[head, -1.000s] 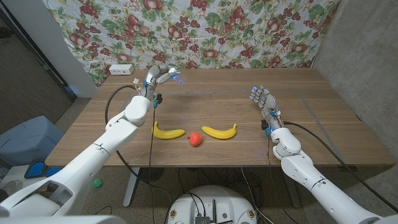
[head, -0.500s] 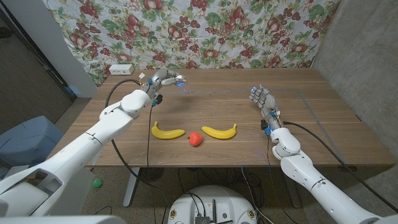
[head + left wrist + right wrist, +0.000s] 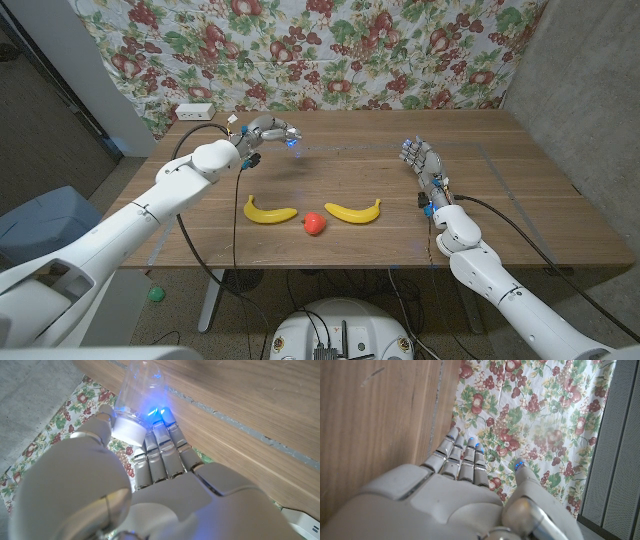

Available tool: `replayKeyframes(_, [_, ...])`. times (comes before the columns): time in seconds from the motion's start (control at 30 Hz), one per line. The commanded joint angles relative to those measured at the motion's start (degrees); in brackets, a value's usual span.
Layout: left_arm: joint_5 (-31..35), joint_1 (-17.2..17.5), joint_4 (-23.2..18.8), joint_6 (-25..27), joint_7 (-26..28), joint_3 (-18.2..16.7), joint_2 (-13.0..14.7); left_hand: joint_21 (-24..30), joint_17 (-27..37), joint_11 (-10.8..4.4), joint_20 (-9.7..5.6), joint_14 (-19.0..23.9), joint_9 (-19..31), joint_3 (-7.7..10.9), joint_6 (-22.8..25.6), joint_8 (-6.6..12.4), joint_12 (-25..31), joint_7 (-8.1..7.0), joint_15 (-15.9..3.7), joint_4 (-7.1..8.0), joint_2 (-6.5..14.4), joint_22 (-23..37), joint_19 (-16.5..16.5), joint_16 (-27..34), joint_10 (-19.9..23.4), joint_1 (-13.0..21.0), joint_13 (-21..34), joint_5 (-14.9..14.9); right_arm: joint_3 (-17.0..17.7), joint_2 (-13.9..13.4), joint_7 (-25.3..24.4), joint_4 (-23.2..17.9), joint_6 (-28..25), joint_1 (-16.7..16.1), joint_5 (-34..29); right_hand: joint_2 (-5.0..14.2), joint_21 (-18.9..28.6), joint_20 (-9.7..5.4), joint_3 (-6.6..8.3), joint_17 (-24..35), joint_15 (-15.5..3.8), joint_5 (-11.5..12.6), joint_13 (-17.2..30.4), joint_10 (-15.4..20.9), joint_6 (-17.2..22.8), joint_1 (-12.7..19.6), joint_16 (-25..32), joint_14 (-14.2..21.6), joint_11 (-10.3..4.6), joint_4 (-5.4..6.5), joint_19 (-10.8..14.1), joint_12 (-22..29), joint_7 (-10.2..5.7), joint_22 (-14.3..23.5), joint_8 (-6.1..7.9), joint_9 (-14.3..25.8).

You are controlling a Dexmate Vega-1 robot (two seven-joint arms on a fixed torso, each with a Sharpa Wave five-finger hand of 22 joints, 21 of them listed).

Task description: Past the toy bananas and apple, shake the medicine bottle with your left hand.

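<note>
1. The left hand, arm stretched toward the table's far side, grips a clear plastic medicine bottle with a white cap above the wooden table, beyond the two yellow toy bananas and red toy apple.
2. The right hand hovers edge-down above the table, fingers straight, holding nothing.

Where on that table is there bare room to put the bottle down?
Bare wood lies between the left hand holding the medicine bottle and the right hand, beyond the bananas. The front middle is crowded around the apple.
</note>
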Motion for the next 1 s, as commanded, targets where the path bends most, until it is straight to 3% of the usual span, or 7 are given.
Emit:
replayKeyframes(0.03, [0.3, 2.4, 2.0, -6.3, 6.2, -1.9, -2.2, 0.6, 0.2, -9.92, -5.32, 2.6, 0.2, 0.36, 3.4, 0.14, 0.3, -0.86, -8.94, 0.37, 10.5, 0.2, -0.3, 0.3, 10.2, 9.7, 0.1, 0.5, -0.3, 0.3, -0.1, 0.7, -0.5, 0.7, -0.1, 0.32, -0.4, -0.04, 0.03, 0.2, -0.05, 0.3, 0.3, 0.4, 0.7, 0.0, -0.2, 0.5, -0.03, -0.16, 0.2, -0.3, -0.04, 0.2, 0.20, 0.2])
replayKeyframes(0.57, [4.4, 6.9, 6.4, -18.1, 23.5, -5.5, -10.8, 1.0, 0.2, -9.99, -5.29, 2.8, 0.2, 0.36, 3.6, 0.17, 0.2, -1.12, -8.88, 0.48, 10.5, 0.1, -0.1, 0.3, 10.3, 9.6, 0.1, 0.5, -0.4, 0.4, 0.5, 1.9, -0.5, 1.8, 0.1, 0.33, -0.6, -0.03, 0.04, 0.1, -0.01, 0.3, 0.3, 0.4, 0.7, 0.0, -0.2, 0.5, 0.02, -0.15, 0.3, -0.4, -0.03, 0.2, 0.18, 0.2])
replayKeyframes(0.77, [5.5, 7.0, 7.4, -19.6, 26.0, -5.8, -12.5, 1.1, 0.2, -10.02, -5.32, 2.8, 0.1, 0.35, 3.6, 0.15, 0.2, -1.16, -9.11, 0.30, 10.3, 0.1, -0.1, 0.3, 10.4, 9.7, 0.0, 0.5, -0.2, 0.5, 0.6, 2.3, -0.6, 2.0, 0.4, 0.34, -0.7, -0.04, 0.04, 0.2, -0.10, 0.3, 0.3, 0.4, 0.7, 0.0, -0.2, 0.5, -0.01, -0.15, 0.4, -0.4, 0.00, 0.2, 0.18, 0.2])
replayKeyframes(1.0, [5.9, 6.8, 7.2, -18.7, 25.3, -5.5, -12.5, 1.2, 0.3, -10.16, -5.32, 2.9, 0.1, 0.32, 3.7, 0.17, 0.2, -1.27, -9.04, 0.29, 10.3, 0.1, -0.1, 0.3, 10.5, 9.7, 0.0, 0.5, -0.1, 0.4, 0.9, 2.5, -0.7, 2.0, 0.9, 0.33, -0.8, -0.03, 0.05, 0.1, -0.07, 0.3, 0.3, 0.4, 0.7, 0.0, -0.3, 0.5, -0.03, -0.15, 0.4, -0.3, 0.00, 0.2, 0.18, 0.2])
